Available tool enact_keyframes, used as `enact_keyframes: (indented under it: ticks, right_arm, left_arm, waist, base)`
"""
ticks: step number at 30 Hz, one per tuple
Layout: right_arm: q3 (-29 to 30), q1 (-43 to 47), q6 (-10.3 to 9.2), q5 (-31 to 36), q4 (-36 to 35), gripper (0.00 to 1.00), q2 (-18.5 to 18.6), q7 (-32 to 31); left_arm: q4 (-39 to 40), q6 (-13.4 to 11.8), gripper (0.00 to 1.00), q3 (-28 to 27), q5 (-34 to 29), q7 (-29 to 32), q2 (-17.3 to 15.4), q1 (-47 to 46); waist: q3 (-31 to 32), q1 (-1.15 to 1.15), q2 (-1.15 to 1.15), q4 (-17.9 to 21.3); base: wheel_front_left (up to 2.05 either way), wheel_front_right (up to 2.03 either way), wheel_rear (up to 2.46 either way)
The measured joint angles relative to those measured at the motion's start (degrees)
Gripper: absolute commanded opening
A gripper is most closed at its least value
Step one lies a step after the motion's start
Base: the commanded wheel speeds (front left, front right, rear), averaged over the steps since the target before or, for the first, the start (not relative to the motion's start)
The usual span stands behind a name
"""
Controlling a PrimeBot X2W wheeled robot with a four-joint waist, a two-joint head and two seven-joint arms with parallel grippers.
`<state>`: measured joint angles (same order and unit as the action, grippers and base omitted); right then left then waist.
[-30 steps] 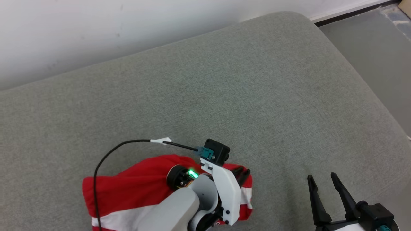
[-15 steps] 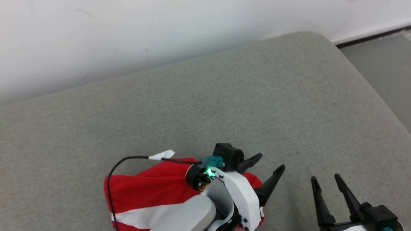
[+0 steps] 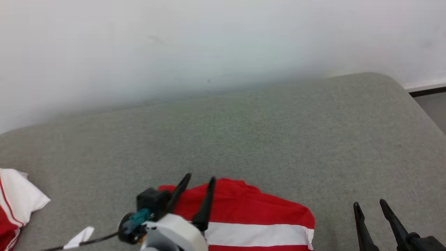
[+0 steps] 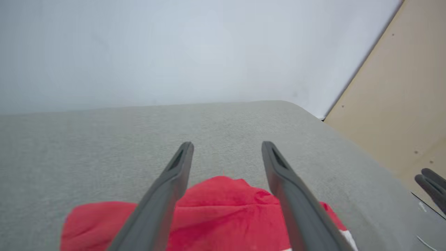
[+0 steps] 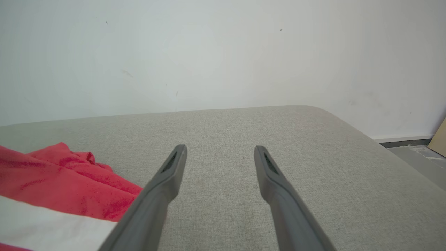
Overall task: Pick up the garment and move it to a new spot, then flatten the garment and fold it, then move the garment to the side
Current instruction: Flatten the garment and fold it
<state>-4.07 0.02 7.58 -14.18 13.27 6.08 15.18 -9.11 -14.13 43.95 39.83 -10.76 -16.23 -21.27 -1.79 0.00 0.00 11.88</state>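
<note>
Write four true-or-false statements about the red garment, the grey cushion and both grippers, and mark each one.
1. The left gripper stands open over the red garment with a white stripe. True.
2. The garment hangs in the air. False: it lies on the grey fabric cushion.
3. The right gripper is shut on the garment. False: it is open, over bare cushion, apart from the garment.
4. A white cloth with red trim lies at the cushion's far left in the head view. True.

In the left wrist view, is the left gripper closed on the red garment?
No, the left gripper stands open, with the red garment lying free beneath it.
</note>
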Motion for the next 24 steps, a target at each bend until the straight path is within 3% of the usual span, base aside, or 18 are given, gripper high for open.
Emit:
enact_keyframes:
  ticks: [3,7,11,14,24]
  right_arm:
    - [0.13,0.68,0.0,0.04,0.01,1.0,0.02,-0.01]
    - [0.09,1.8,0.0,0.07,0.46,1.0,0.01,0.0]
    - [0.03,2.75,0.0,0.12,1.13,1.0,-0.08,-0.01]
    - [0.11,3.13,0.0,0.38,1.64,1.0,-0.14,0.0]
    - [-1.47,3.63,0.0,0.9,4.2,1.0,-0.78,-0.01]
  left_arm:
    - [0.7,-1.86,1.0,-2.16,-0.55,-2.33,-2.92,4.63]
    - [0.99,-3.04,1.0,-5.86,-0.96,-3.98,-4.46,10.9]
    - [3.05,-2.83,1.0,-11.65,-4.41,-4.31,-3.81,16.38]
    - [3.93,-0.77,1.0,-16.24,-7.79,-4.36,-1.47,20.67]
    - [2.1,11.06,1.0,-28.72,-18.98,-4.36,7.71,28.12]
  waist:
    - [0.86,0.0,0.0,-2.08]
    - [1.73,0.0,0.0,-4.82]
    - [2.44,0.0,0.0,-7.3]
    - [2.88,0.0,0.0,-8.96]
    - [4.28,0.0,0.0,-11.06]
  base:
    - [0.0,0.0,0.0]
    - [0.0,0.0,0.0]
    - [0.0,0.0,0.0]
    - [0.0,0.0,0.0]
    - [0.0,0.0,0.0]
